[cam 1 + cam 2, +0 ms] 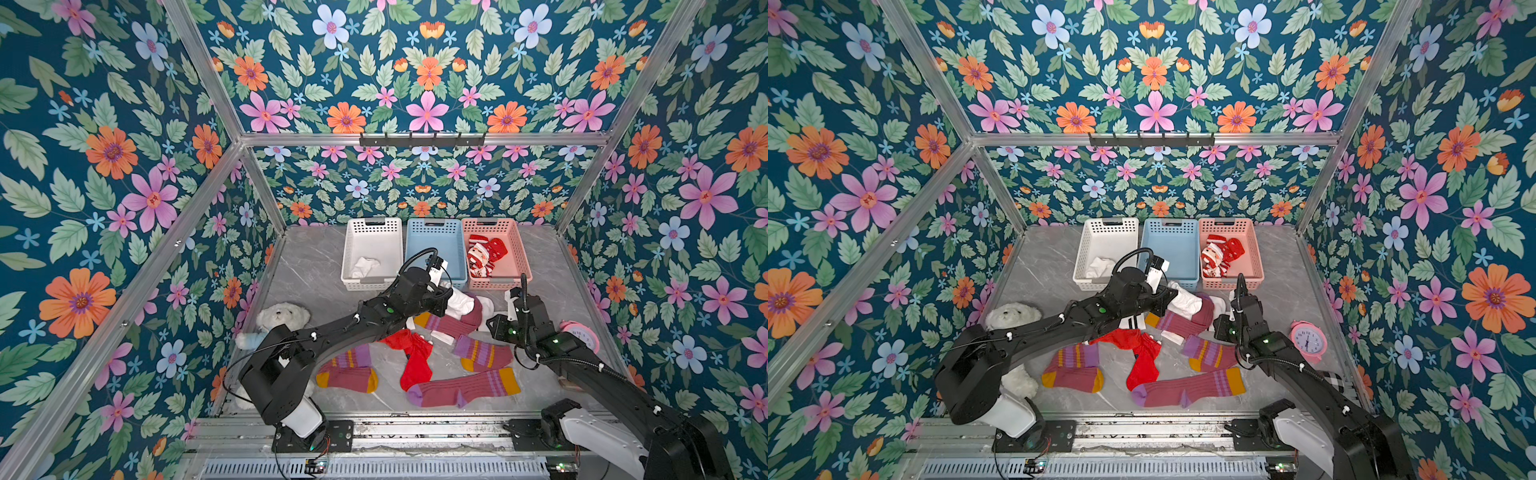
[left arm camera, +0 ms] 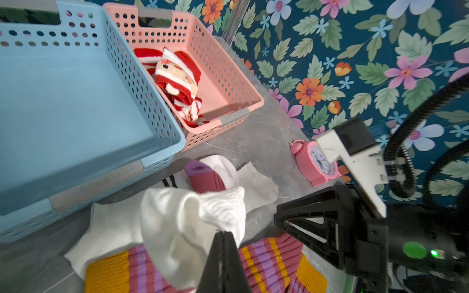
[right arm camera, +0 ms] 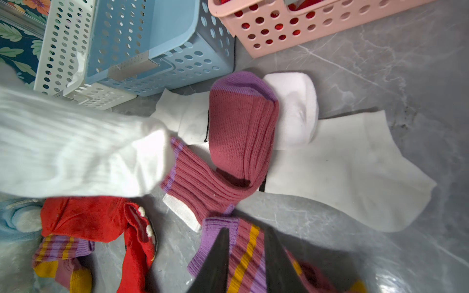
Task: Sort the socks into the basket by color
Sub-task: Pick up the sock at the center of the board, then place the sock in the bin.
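The left gripper is clamped on one thin fold of a white ribbed cotton sock, held just before the pale blue perforated plastic basket. The sock's loose end lies over a maroon ribbed sock striped purple and mustard, so this slight bite could slip, or drag that sock along. The right gripper, its fingers slightly apart and seemingly pinching nothing, is near enough to be brushed. The left wrist view shows the pinch, which the arm hides in a top view; that view shows the white plastic basket instead.
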Robot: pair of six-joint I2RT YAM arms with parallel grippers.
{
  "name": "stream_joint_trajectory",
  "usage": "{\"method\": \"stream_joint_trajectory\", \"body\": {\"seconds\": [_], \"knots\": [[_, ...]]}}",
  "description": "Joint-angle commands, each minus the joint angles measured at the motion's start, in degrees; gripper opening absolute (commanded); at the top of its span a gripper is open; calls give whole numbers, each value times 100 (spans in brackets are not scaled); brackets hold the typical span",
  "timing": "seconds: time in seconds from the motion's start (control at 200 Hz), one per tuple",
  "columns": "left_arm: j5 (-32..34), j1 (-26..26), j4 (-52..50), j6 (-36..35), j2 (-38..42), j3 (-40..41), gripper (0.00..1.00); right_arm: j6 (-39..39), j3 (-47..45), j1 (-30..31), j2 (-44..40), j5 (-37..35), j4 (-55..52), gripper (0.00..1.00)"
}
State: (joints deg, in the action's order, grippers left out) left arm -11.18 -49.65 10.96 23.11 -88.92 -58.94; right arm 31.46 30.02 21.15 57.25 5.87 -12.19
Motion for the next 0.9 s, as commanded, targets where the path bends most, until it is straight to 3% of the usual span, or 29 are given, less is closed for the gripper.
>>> {"method": "stream_joint_trajectory", "body": {"seconds": [0.0, 0.215, 0.51, 0.895], "knots": [[183, 8, 121, -114, 163, -10, 0, 76, 8, -1, -4, -51, 23, 27], [752, 235, -330, -121, 309, -229, 0, 62, 52, 11, 57, -42, 67, 27], [1114, 1375, -613, -240, 596, -352, 0, 40, 152, 4, 120, 134, 39, 27], [791, 2725, -168, -377, -119, -821, 0, 95, 67, 8, -176, 139, -302, 27]]}}
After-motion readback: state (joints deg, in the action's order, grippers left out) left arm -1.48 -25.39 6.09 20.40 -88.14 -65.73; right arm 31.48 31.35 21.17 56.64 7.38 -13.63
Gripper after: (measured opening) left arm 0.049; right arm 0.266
